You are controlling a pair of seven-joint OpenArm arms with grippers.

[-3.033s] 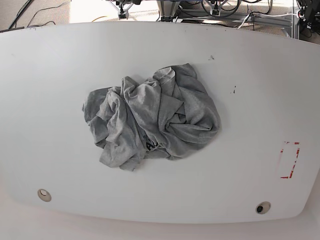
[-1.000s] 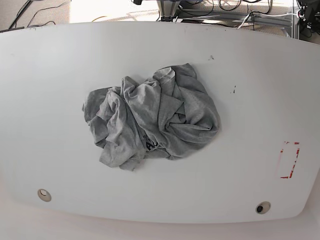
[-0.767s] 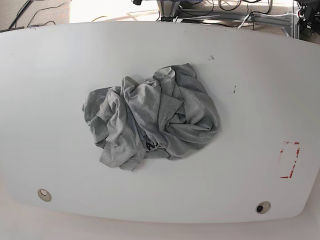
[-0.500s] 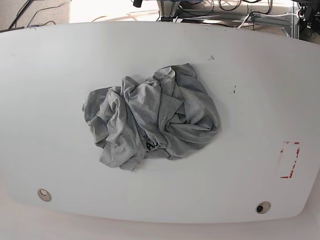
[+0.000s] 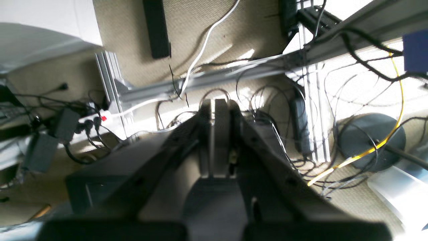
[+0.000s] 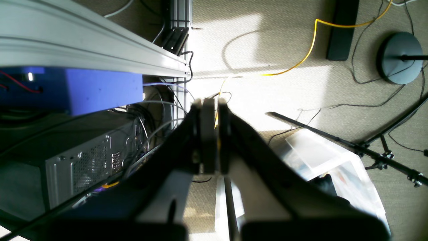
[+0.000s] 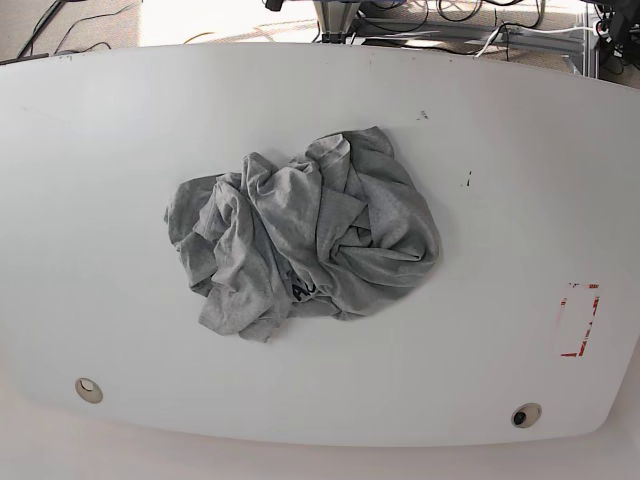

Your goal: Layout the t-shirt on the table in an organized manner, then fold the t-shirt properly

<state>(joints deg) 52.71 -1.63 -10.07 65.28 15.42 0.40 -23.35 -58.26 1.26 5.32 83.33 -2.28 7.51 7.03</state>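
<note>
The grey t-shirt (image 7: 305,232) lies crumpled in a heap at the middle of the white table (image 7: 120,170) in the base view, with a bit of black lettering showing at its lower edge. Neither arm shows in the base view. In the left wrist view my left gripper (image 5: 217,107) is shut with nothing in it, pointing at the floor and cables beyond the table. In the right wrist view my right gripper (image 6: 210,103) is shut and empty too, over the carpet. The t-shirt does not show in either wrist view.
A red dashed rectangle (image 7: 578,320) marks the table's right side. Two round grommets (image 7: 88,389) (image 7: 524,414) sit near the front edge. Behind the table are aluminium frame rails (image 5: 234,73), cables, a computer case (image 6: 80,167) and a plastic bin (image 6: 321,160).
The arm parts seen at the table's far edge three seconds ago have left the base view. The t-shirt has not moved.
</note>
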